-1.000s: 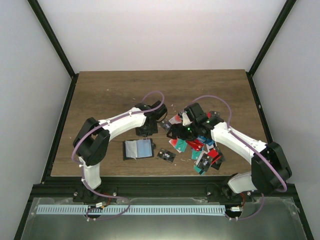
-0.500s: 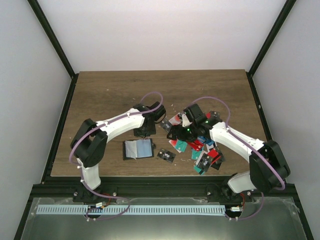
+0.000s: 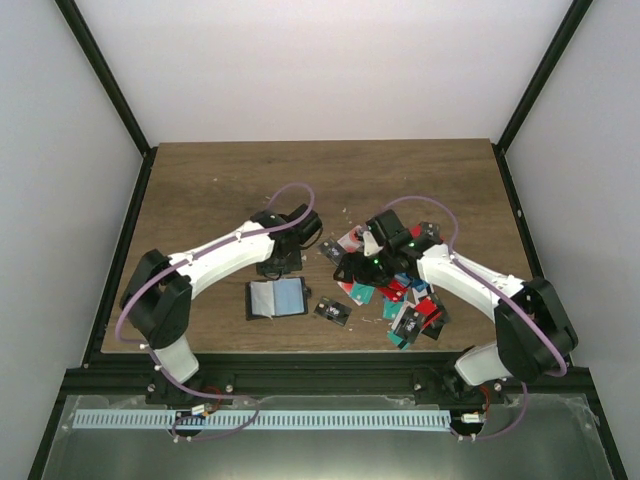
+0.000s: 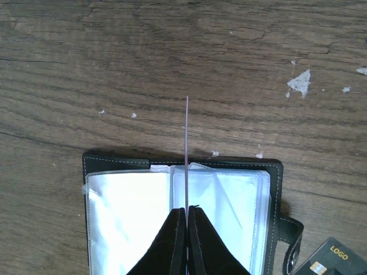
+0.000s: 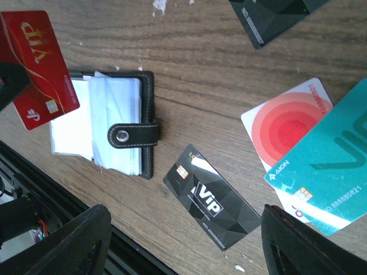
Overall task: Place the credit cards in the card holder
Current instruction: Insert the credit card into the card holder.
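Note:
The card holder (image 3: 275,298) lies open on the table, its clear sleeves facing up (image 4: 126,217). My left gripper (image 4: 187,209) is shut on a red credit card, seen edge-on as a thin line (image 4: 187,143) standing over the holder's middle fold. In the right wrist view this red VIP card (image 5: 37,66) hangs above the card holder (image 5: 97,123). My right gripper (image 5: 183,223) is open and holds nothing, hovering over a black VIP card (image 5: 209,203). A white card with a red circle (image 5: 287,123) and a teal card (image 5: 327,172) lie beside it.
A heap of several red, teal and black cards (image 3: 410,300) lies under the right arm. One black card (image 3: 332,310) lies alone between the heap and the holder. Another black card (image 5: 275,17) lies farther back. The table's near edge (image 5: 74,229) is close.
My left gripper has shifted left and a little nearer with the red card, coming over the holder's far edge. The right arm has hardly moved.

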Robot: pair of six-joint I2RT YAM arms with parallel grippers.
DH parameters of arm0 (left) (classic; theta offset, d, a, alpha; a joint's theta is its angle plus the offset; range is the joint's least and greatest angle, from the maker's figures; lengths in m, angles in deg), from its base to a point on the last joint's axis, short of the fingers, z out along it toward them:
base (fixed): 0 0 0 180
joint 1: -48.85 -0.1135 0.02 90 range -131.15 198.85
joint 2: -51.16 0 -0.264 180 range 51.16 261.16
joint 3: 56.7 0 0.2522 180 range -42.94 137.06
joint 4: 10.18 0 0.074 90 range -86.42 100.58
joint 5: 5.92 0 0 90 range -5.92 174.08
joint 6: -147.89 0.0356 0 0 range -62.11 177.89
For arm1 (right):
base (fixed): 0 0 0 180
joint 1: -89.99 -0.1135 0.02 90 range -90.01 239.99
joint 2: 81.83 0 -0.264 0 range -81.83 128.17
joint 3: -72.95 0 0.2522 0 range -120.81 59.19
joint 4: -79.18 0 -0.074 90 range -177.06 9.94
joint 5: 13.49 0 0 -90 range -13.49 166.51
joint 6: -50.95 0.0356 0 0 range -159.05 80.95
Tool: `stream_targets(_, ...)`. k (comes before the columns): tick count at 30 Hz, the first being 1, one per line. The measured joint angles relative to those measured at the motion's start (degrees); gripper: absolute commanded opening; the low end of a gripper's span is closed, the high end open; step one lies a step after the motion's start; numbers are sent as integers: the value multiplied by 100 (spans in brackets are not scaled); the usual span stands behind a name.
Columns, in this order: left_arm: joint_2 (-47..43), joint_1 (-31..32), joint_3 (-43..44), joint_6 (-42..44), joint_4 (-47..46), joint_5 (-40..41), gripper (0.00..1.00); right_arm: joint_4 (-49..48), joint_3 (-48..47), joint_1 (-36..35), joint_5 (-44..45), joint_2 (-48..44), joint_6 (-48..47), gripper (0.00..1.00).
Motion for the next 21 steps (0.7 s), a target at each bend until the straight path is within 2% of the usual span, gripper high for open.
stream_targets(5, -186, 0, -175, 133, -326, -240, 4, -155, 140, -26, -181, -2, -55, 67)
stream_targets(10, -186, 0, -175, 133, -472, -293, 4, -782, 120, -289, -737, 48, -138, 61)
stream_targets(14, -398, -31, -256, 111, -337, -136, 4, -1241, -170, -603, -1117, 531, -151, 61)
stream_targets(21, -1556, -238, -1130, -26, -179, -90, 4, -1685, -866, -918, -1377, 1611, -197, 59)
